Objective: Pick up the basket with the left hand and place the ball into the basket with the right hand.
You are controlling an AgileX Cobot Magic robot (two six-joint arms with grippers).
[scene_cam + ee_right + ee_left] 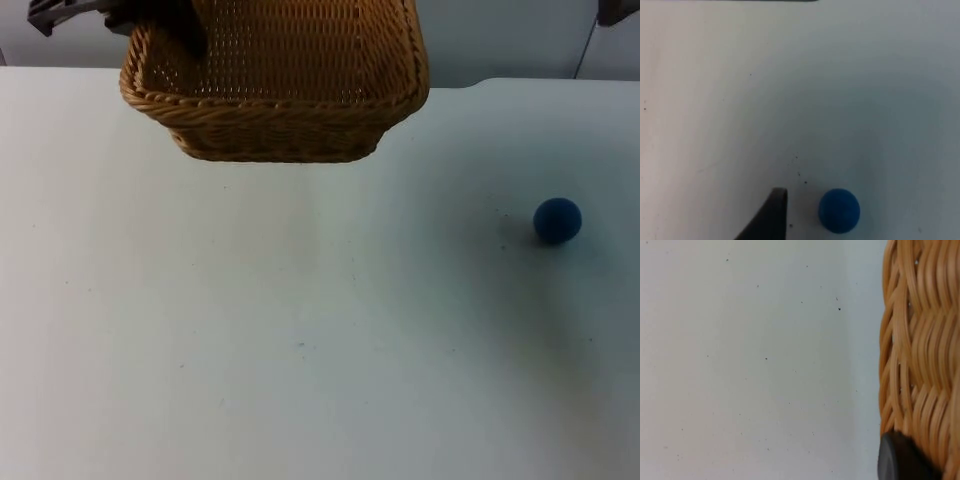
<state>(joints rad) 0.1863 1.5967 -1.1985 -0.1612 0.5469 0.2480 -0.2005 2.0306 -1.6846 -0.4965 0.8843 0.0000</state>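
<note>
A woven wicker basket hangs above the far side of the table, lifted off the surface and tilted toward the camera. My left gripper is shut on its left rim; in the left wrist view a black fingertip presses against the basket wall. A small blue ball rests on the table at the right, far from the basket. My right gripper hovers over the table with the ball still some way off, not touching. The right arm waits at the upper right corner of the top view.
The white table stretches bare from the basket's shadow to the front edge. The grey partition wall stands behind the basket.
</note>
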